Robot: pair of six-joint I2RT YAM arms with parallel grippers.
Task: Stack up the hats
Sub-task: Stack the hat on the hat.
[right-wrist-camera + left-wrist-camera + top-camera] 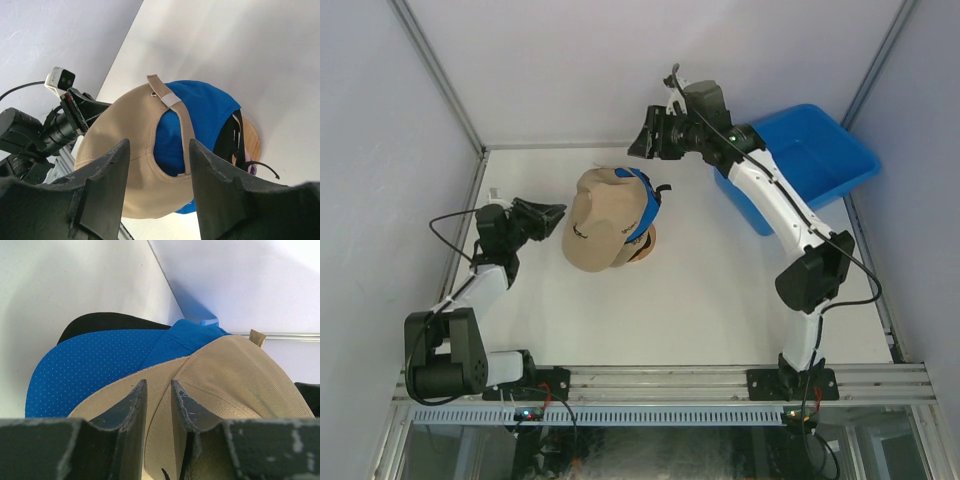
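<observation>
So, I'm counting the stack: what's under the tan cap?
A blue cap shows directly beneath the tan cap, then the edge of a black cap and a sliver of the wooden stand. Any other caps below are covered, so the count can't be settled.

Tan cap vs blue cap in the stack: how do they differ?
Colour: tan cap is plain beige; blue cap is bright blue, partly covered in fine pale dots.
Position: tan cap lies on top, blue cap under it.
Exposure: tan cap shows almost whole; blue cap only through the tan cap's back opening and past its edge.
Both are soft caps in one pile.
</observation>
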